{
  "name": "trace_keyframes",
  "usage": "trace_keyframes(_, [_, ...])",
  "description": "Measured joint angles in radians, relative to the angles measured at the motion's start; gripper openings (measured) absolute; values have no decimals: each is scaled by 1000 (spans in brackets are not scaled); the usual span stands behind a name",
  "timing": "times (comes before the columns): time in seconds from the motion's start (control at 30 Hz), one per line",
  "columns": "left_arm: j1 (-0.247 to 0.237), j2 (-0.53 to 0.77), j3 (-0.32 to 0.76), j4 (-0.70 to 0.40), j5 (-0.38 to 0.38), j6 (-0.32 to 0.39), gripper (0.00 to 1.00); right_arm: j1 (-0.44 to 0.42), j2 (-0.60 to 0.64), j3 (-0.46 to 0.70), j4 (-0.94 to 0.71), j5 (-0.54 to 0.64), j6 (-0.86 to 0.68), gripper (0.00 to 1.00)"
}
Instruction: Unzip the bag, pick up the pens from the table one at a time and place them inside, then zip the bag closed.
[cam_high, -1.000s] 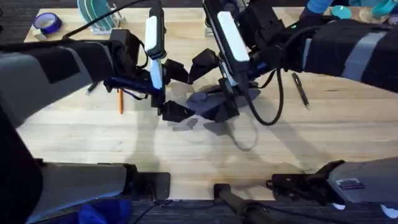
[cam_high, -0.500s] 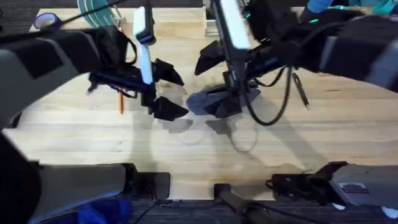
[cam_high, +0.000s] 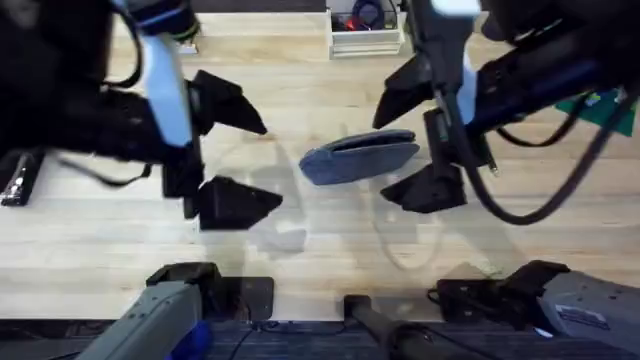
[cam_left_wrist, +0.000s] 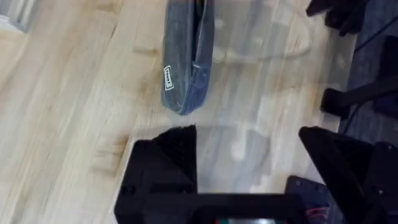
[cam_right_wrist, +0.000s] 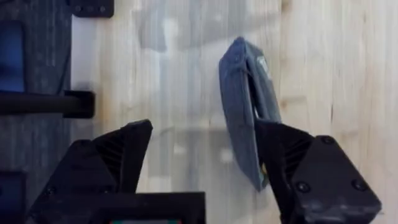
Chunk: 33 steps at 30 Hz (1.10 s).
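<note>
The grey-blue bag (cam_high: 360, 158) lies flat on the table (cam_high: 300, 250) near its middle, with a dark zipper line along its far side. Both arms are raised close under the overhead camera. My left gripper (cam_high: 273, 165) hangs open to the left of the bag, holding nothing. My right gripper (cam_high: 381, 160) is open over the bag's right end, also holding nothing. In the left wrist view the bag (cam_left_wrist: 186, 56) lies ahead of the open gripper (cam_left_wrist: 249, 149). In the right wrist view the bag (cam_right_wrist: 245, 106) runs beside one finger (cam_right_wrist: 298, 162). The raised arms hide the pens.
A white box (cam_high: 365, 22) with red and black items stands at the table's back edge. A black object (cam_high: 20, 175) lies at the far left, and something green (cam_high: 600, 100) at the far right. The arm bases (cam_high: 210, 290) line the front edge.
Both arms have risen toward the overhead camera and drawn apart. The right gripper has moved to the right above the bag, which still lies free on the table.
</note>
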Motion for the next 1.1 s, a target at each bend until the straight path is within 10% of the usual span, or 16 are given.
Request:
trace_keyframes(0.67, [0, -259, 16, -82, -94, -214, 995, 0, -1, 120, -170, 161, 106, 970])
trace_keyframes(0.73, [0, -259, 16, -82, -94, -217, 995, 0, -1, 120, -170, 167, 98, 841])
trace_keyframes(0.9, [0, -259, 16, -82, -97, -218, 995, 0, -1, 120, -164, 188, 68, 125])
trace_keyframes(1.1, [0, -259, 16, -82, -97, -218, 996, 0, 0, 120, -171, 213, -5, 31])
